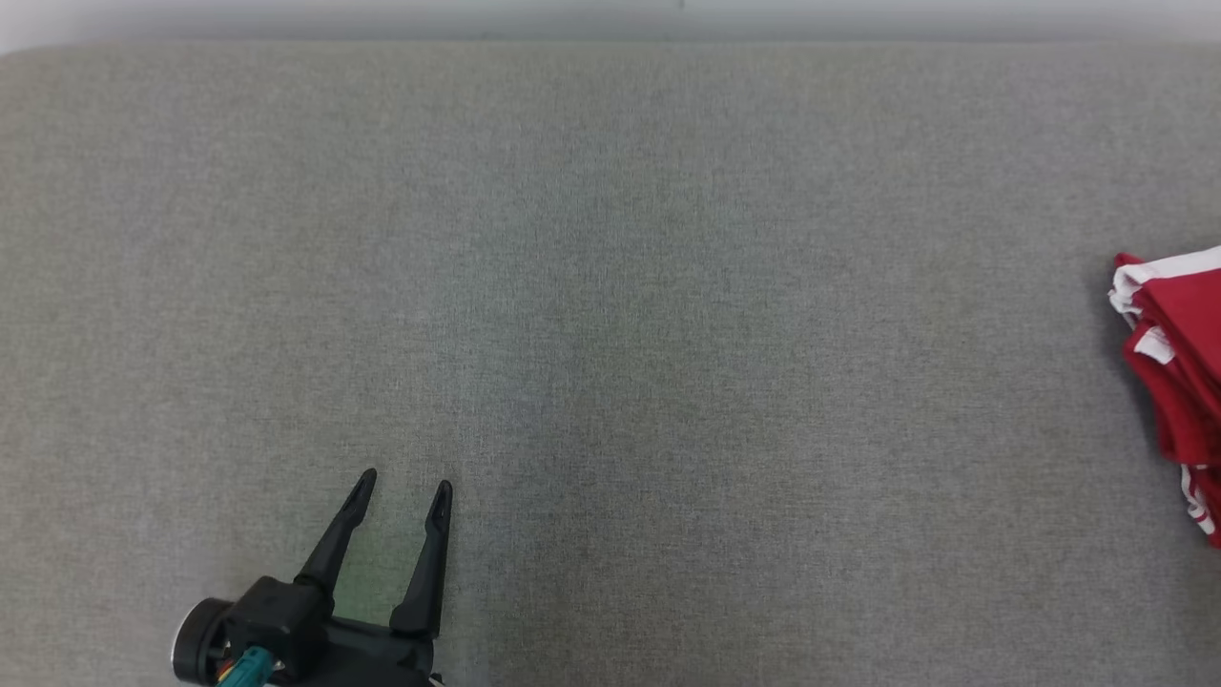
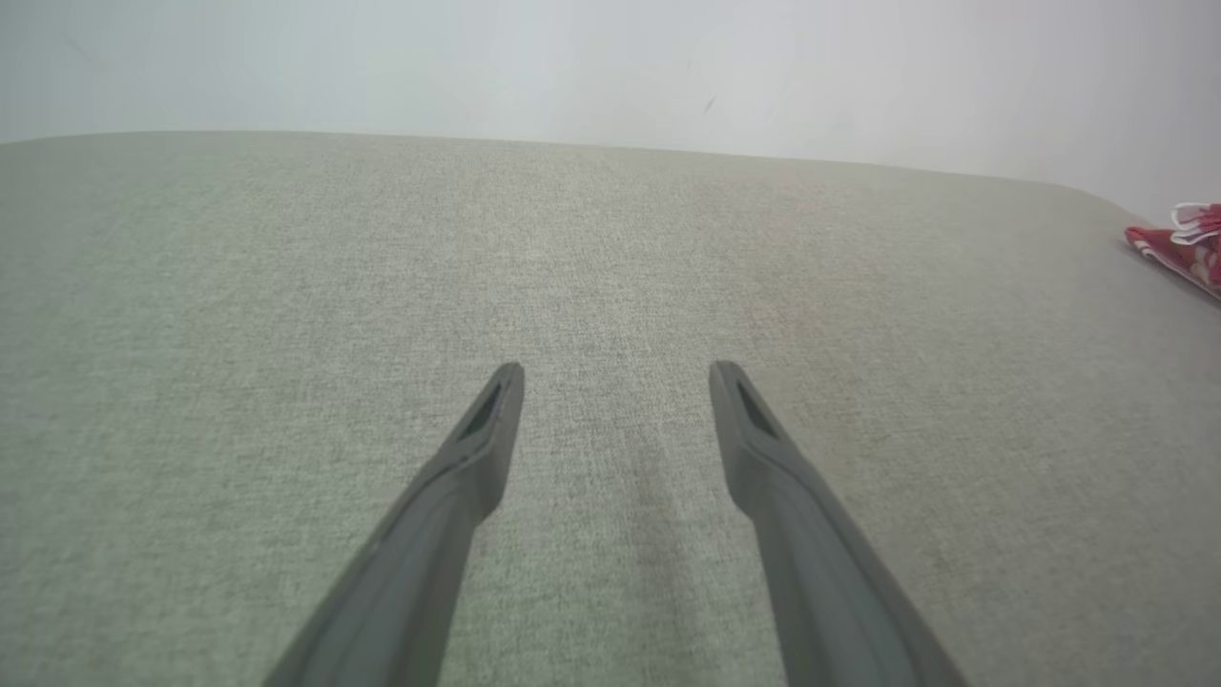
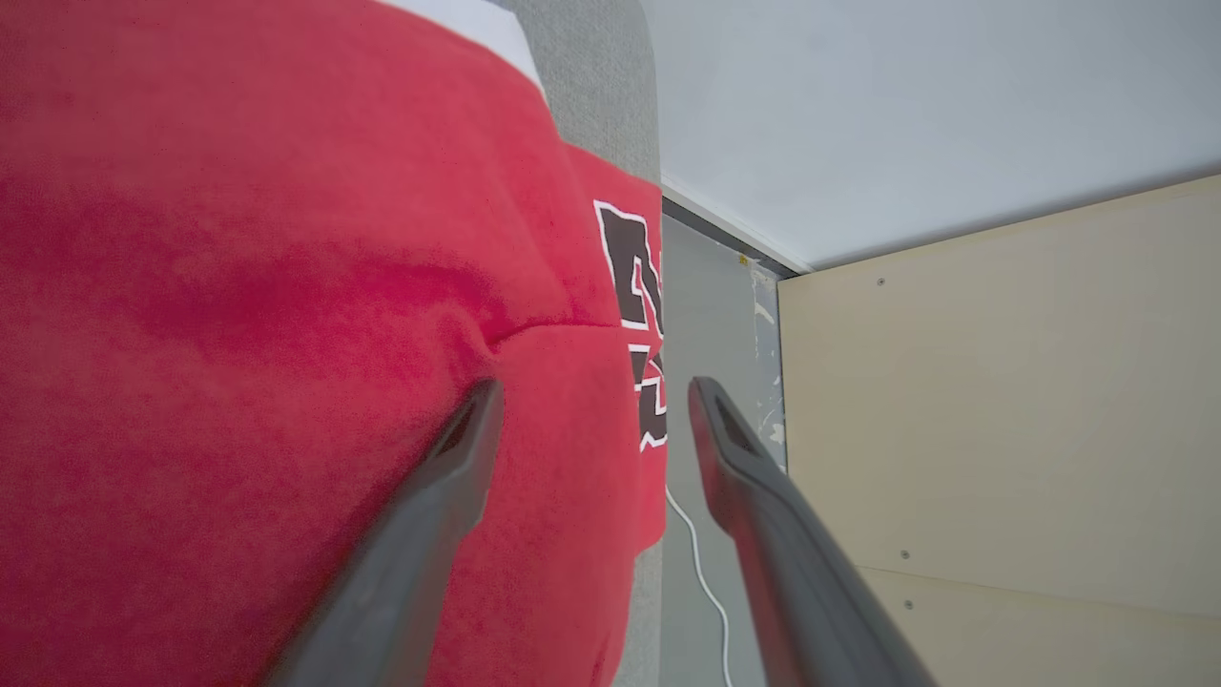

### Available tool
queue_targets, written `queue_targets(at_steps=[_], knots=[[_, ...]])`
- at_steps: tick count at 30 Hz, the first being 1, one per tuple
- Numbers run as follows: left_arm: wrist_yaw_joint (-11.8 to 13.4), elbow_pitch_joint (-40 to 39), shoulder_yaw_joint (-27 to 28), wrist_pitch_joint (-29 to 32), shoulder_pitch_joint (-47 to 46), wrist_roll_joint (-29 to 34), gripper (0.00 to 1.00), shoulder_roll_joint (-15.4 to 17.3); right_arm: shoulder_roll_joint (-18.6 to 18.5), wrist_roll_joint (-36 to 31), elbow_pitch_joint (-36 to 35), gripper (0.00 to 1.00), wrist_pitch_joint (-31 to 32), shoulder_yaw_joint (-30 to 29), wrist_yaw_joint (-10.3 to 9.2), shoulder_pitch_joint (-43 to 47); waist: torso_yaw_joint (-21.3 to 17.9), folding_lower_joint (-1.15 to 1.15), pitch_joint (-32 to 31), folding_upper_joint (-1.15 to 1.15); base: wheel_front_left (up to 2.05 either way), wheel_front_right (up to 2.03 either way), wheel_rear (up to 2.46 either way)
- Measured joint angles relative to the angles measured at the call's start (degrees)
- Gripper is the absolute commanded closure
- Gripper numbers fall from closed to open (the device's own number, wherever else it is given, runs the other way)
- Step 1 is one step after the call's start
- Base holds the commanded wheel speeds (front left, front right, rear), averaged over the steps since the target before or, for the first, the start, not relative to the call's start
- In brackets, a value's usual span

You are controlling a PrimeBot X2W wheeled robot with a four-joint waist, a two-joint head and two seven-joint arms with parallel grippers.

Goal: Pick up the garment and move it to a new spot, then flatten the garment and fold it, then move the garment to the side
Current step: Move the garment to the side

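The garment (image 1: 1178,382) is red with white trim, lying folded at the far right edge of the grey fabric surface (image 1: 610,286). From the left wrist view the garment (image 2: 1183,246) is a small red shape at the far right. In the right wrist view the garment (image 3: 286,334) is close up, red with a black-and-white print. My right gripper (image 3: 584,401) is open over its edge, fingers spread with one finger against the cloth, gripping nothing. My left gripper (image 1: 405,485) stands open at the lower left, empty, far from the garment; its own wrist view has the left gripper (image 2: 615,377) above bare fabric.
Beyond the surface's right edge the right wrist view shows a grey floor (image 3: 706,286), a white cable (image 3: 701,572), a beige panel (image 3: 1002,410) and a white wall (image 3: 906,114). A pale wall (image 1: 610,17) runs behind the surface.
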Motion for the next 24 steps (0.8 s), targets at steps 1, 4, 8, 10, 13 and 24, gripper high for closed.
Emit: queue_targets(at_steps=[1,4,8,10,13,24], knots=[[0.1,-0.53,0.27,-0.05,0.07,0.13,0.0,-0.13,2.47,0.56,0.0,0.0,-2.33,-1.59,0.0,0.16,-0.04,0.0,-0.9,0.0,0.0,0.0,0.0],[0.32,-1.29,1.63,-0.25,0.55,-1.08,0.0,-0.98,5.05,2.04,-0.44,0.0,-6.6,-2.9,0.0,0.4,-0.15,-0.01,-1.98,0.0,0.0,0.0,0.0],[0.98,-3.1,4.02,-0.35,2.29,-1.52,0.0,-1.76,10.32,6.94,-0.03,0.0,-16.1,-5.79,-0.01,0.88,-0.49,-0.01,-4.74,0.0,0.0,0.0,0.0],[1.32,-4.48,5.56,-0.42,3.54,-2.1,0.0,-2.92,12.01,9.13,0.78,0.0,-21.12,-6.16,0.0,1.4,-0.7,-0.01,-6.42,-0.01,0.0,0.0,0.0],[2.0,-5.05,7.27,-0.42,6.32,-2.2,0.0,-3.78,14.85,13.21,0.54,0.0,-27.87,-6.24,0.02,3.69,-1.0,-0.01,-9.24,-0.01,0.0,0.0,0.0],[2.4,-2.2,10.14,-0.42,11.66,-4.1,0.0,-6.05,25.92,24.12,-13.72,0.0,-34.9,-0.56,-0.01,20.11,-1.41,-0.02,-19.73,-0.02,0.0,0.0,0.0]])
